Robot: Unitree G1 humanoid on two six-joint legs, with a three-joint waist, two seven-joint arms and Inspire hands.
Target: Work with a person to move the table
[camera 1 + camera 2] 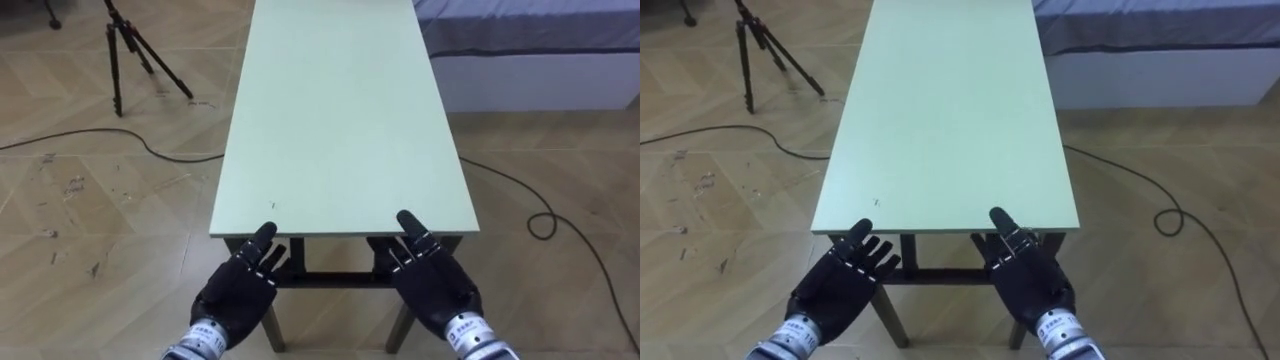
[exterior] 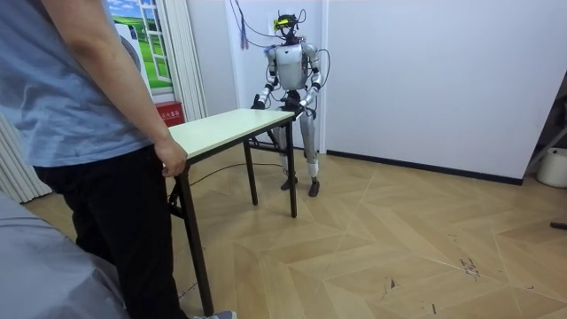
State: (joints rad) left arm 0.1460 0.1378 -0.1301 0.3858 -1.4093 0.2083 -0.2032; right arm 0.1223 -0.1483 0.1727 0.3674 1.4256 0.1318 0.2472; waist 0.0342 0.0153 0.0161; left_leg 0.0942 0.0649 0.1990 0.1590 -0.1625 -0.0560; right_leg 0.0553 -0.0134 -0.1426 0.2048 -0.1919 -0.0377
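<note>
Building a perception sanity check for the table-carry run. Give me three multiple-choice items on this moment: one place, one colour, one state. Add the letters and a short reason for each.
1. Where is the tripod?
A. on the tabletop
B. under the table
C. on the floor, to the robot's left of the table

2. What colour is the tabletop?
A. pale green
B. red
C. black

3. How are the robot's left hand and right hand?
A. curled into fists, away from the table
B. fingers straight, at the table's near end
C. hanging beside its legs

Key:
1 C: the tripod stands on the floor at the eye view's upper left, apart from the table.
2 A: the whole top is pale green in both the eye views and the room view.
3 B: both hands reach to the near edge with straight fingers.
</note>
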